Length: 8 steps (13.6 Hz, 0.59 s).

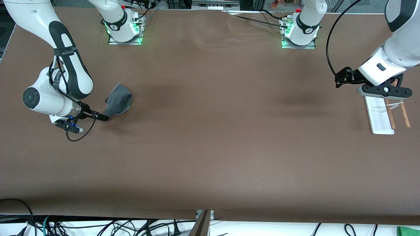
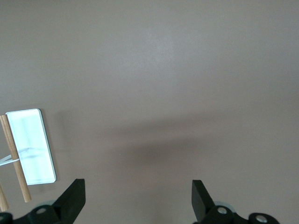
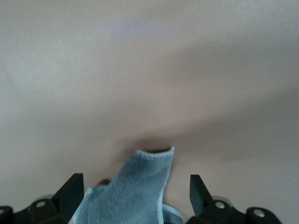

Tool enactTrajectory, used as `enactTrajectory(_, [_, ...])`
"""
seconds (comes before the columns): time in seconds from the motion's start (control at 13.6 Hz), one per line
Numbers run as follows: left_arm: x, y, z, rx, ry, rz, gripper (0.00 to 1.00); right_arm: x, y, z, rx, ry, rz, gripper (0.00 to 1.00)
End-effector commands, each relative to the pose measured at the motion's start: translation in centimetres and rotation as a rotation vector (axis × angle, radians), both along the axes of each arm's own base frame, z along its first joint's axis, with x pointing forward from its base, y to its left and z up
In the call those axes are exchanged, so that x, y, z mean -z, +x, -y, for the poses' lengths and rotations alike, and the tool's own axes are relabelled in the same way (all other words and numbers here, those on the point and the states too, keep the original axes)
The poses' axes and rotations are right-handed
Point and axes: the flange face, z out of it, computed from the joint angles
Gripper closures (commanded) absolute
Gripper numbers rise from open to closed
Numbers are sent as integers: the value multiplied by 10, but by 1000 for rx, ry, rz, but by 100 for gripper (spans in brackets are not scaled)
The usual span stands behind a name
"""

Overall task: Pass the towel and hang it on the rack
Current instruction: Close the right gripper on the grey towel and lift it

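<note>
A wide desk with a matte brown cover [image 1: 210,147] fills almost the whole front view, with soft dark shadows on it. Below its near edge, black cables [image 1: 98,226] lie on a white floor [image 1: 279,229], and a green object [image 1: 408,231] shows in the corner.

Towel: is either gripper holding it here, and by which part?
The right gripper does not hold the towel yet; it is open around one corner, the rest trailing away. The left gripper is open and holds nothing, above the rack.
</note>
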Motion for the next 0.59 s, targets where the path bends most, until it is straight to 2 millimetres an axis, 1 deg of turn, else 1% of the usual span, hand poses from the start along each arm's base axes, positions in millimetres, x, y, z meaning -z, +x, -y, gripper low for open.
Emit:
enactTrajectory(0.0, [-5,2,-1,-7,-15,-6,0,10,-1,2,112,-4,-3,0])
enactTrajectory(0.15, [-6,2,-1,-7,-15,-5,0,13,-1,1,193,-17,-18,0])
enactTrajectory(0.37, [-6,2,-1,-7,-15,-5,0,20,-5,7,213,-27,-35,0])
enactTrajectory(0.44, [-6,2,-1,-7,-15,-5,0,20,-5,11,216,-30,-33,2])
enactTrajectory(0.52, [-7,2,0,-6,-15,-3,0,20,-5,11,215,-32,-34,9])
